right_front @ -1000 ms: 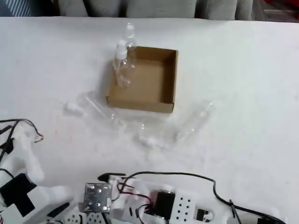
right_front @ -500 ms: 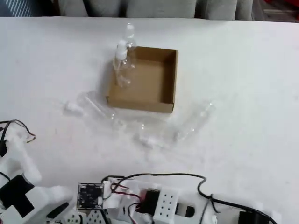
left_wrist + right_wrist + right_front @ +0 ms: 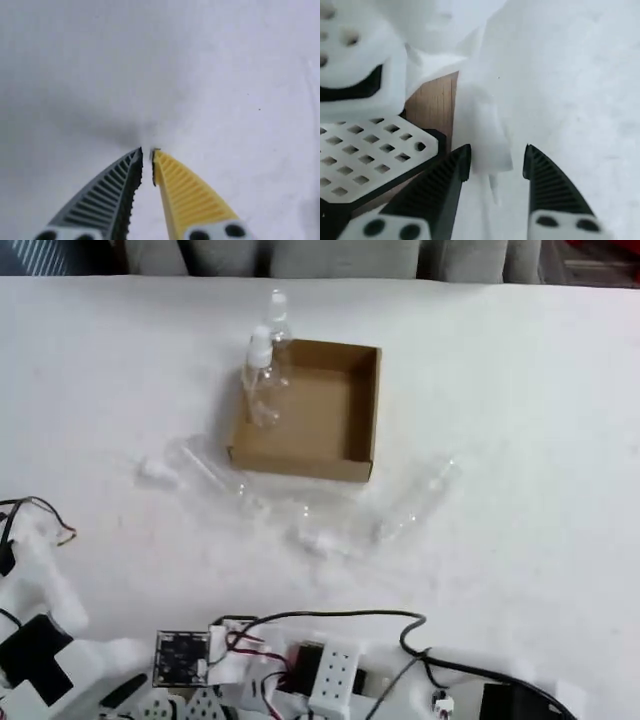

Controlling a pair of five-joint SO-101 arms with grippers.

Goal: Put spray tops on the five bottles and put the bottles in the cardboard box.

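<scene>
While both arms sat low at the near edge of the tabletop (image 3: 530, 390), my left hand (image 3: 147, 152) read closed on nothing, tips together, and my right hand (image 3: 495, 159) open and empty. Well ahead sat the cardboard box (image 3: 318, 458), one capped bottle (image 3: 262, 380) upright at its left wall; a second capped bottle (image 3: 277, 318) stood at the far corner, inside or behind, I couldn't tell. The rightmost lying bottle (image 3: 415, 498) rested before the box's right corner, long axis slanting away rightward, so I judged it the right arm's reach. A loose spray top (image 3: 155, 472) barely showed on white.
</scene>
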